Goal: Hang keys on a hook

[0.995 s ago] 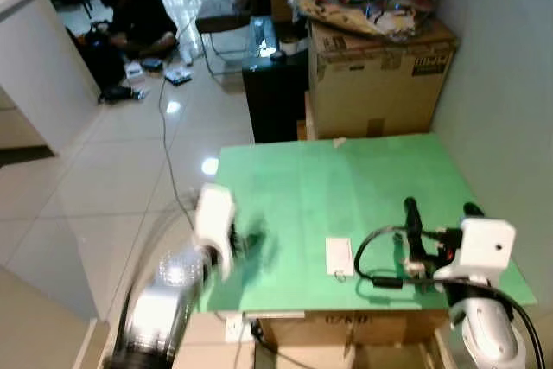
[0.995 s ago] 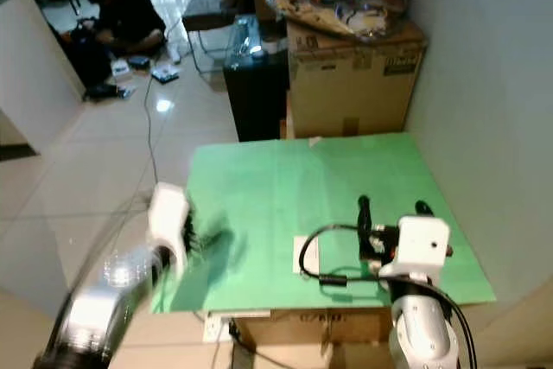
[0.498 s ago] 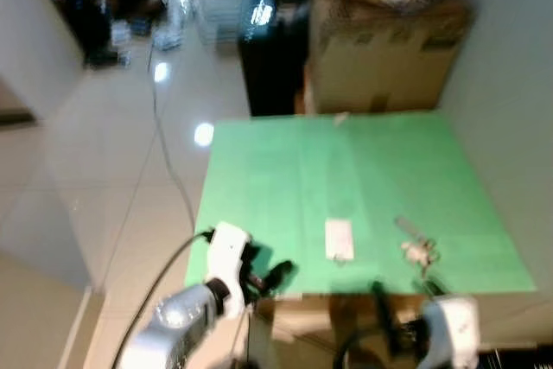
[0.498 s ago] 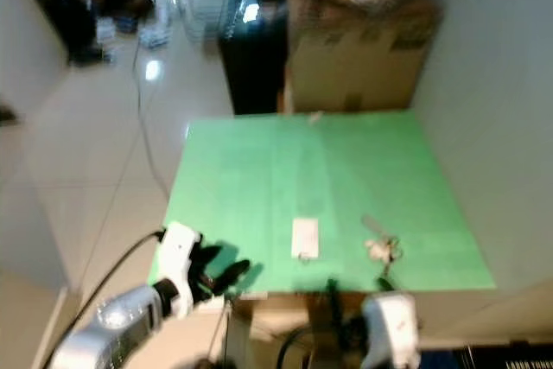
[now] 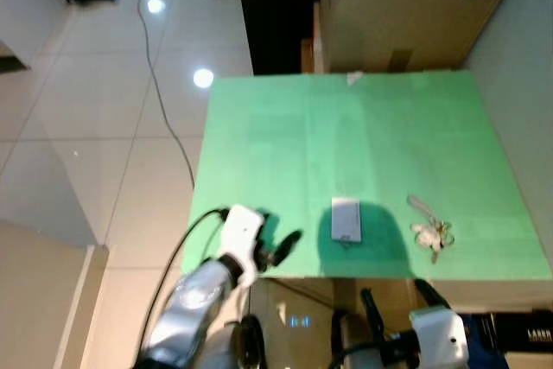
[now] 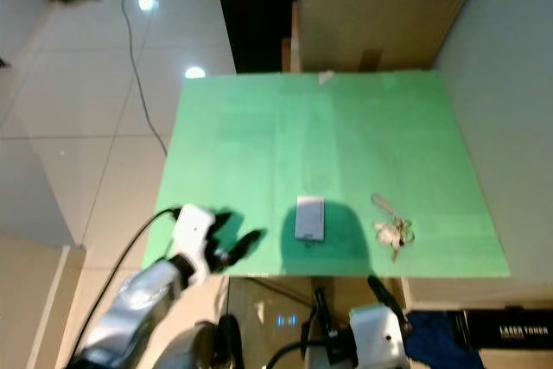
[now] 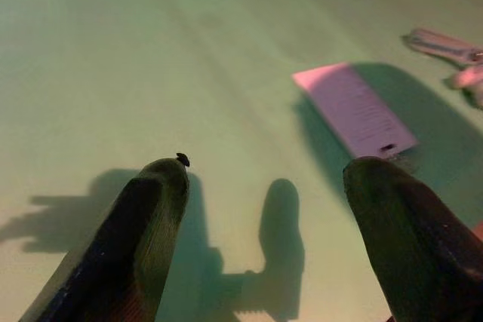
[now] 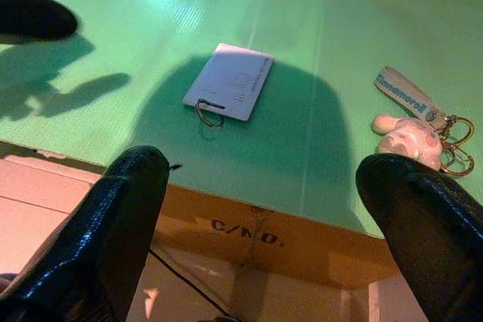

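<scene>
Green table (image 5: 285,153), keys (image 5: 429,231), hook (image 8: 204,112)

On the counter (image 5: 346,144), the hook plate (image 5: 346,219) lies near the 6 o'clock edge, keys (image 5: 429,231) at its 3 o'clock. A box (image 5: 406,2) stands beyond at 12.

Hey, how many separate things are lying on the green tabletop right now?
2. A white hook plate lies near the front edge of the green tabletop, about the middle. A bunch of keys with a pale charm and strap lies to its right, apart from it.
</scene>
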Robot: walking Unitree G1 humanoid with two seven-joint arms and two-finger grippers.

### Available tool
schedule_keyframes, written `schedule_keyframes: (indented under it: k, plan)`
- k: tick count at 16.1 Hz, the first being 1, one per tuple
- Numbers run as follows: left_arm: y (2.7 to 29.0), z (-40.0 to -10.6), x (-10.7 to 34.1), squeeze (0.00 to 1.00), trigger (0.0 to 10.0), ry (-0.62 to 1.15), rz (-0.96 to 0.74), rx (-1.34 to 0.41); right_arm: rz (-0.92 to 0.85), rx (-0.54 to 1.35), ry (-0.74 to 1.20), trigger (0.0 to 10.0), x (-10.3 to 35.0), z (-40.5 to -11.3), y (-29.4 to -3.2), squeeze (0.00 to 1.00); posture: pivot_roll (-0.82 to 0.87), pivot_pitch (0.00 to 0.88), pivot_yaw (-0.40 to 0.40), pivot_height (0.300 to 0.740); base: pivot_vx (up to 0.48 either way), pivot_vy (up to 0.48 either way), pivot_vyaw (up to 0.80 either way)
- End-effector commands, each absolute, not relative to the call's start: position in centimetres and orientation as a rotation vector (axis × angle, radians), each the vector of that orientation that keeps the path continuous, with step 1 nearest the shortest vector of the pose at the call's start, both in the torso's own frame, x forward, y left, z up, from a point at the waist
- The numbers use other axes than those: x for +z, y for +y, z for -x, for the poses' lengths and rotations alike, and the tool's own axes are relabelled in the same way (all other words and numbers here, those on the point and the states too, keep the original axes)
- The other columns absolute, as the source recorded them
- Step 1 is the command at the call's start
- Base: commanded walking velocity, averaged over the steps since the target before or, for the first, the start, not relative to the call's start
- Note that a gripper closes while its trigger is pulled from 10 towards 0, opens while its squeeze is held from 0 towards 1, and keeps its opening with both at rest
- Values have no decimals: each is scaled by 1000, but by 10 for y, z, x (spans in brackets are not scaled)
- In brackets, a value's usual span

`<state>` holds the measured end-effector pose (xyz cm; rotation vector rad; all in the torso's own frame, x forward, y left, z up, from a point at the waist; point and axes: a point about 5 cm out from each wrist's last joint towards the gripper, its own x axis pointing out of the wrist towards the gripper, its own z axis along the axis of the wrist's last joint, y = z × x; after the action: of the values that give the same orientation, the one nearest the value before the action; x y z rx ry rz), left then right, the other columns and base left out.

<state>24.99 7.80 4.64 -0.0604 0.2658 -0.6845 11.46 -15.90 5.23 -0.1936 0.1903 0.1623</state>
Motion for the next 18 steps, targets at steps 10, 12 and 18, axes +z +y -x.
schedule_keyframes:
  k: [10, 12, 18]
  plan:
    - [50, -224, 36, 0, 10000, 251, 109, -731, 186, 107, 156, 10000, 65, -128, -151, 0, -259, 295, 123, 726, 0, -48, 0]
    - [58, -229, 34, 0, 10000, 242, 98, -686, 189, 107, 161, 10000, 65, -128, -152, 0, -263, 287, 116, 726, 0, -240, 0]
    - [82, -241, 31, 0, 10000, 252, 63, -507, 207, 114, 166, 10000, 62, -135, -161, 0, -243, 264, 96, 726, 0, -240, 0]
